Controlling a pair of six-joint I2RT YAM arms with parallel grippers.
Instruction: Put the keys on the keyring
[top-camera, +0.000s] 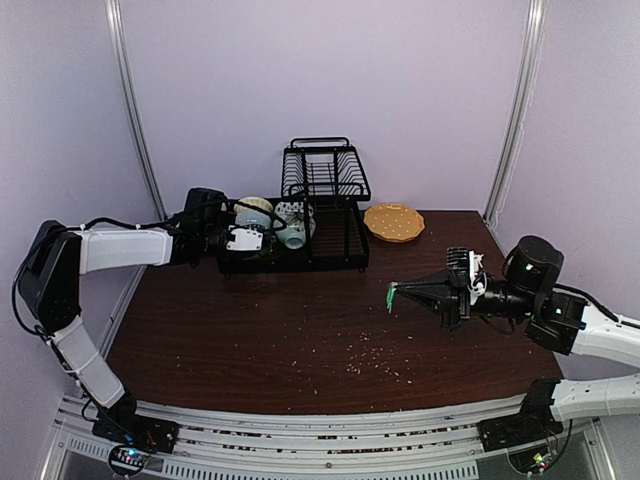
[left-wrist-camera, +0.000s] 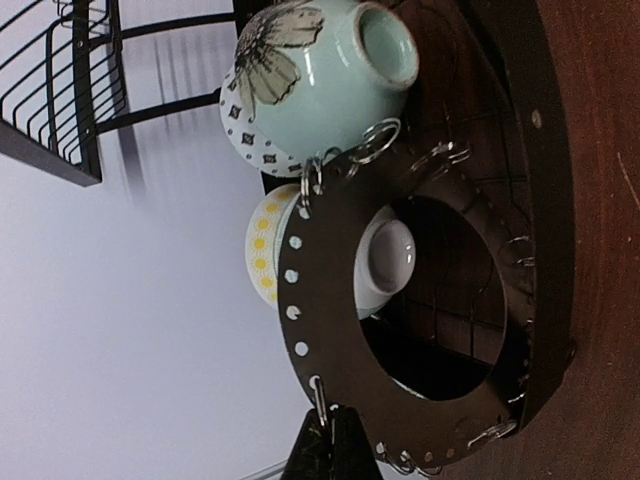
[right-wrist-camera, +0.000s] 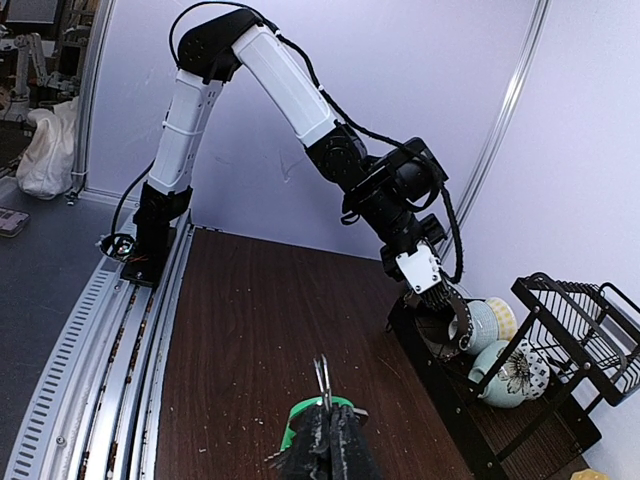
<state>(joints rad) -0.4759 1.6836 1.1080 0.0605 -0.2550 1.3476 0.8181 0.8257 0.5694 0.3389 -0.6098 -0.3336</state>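
The right hand (right-wrist-camera: 325, 445), clenched on the key (right-wrist-camera: 305, 410), hangs well to the right of the keyring (left-wrist-camera: 320, 340), which the left hand (left-wrist-camera: 330, 450) grips by its rim in the dish rack (top-camera: 325, 195).

My right end effector (top-camera: 402, 291) pinches the green key (top-camera: 391, 297) above the counter (top-camera: 250, 330); my left end effector (top-camera: 265, 238) reaches into the dish rack (top-camera: 335, 215) beside the bowls (top-camera: 292, 226)
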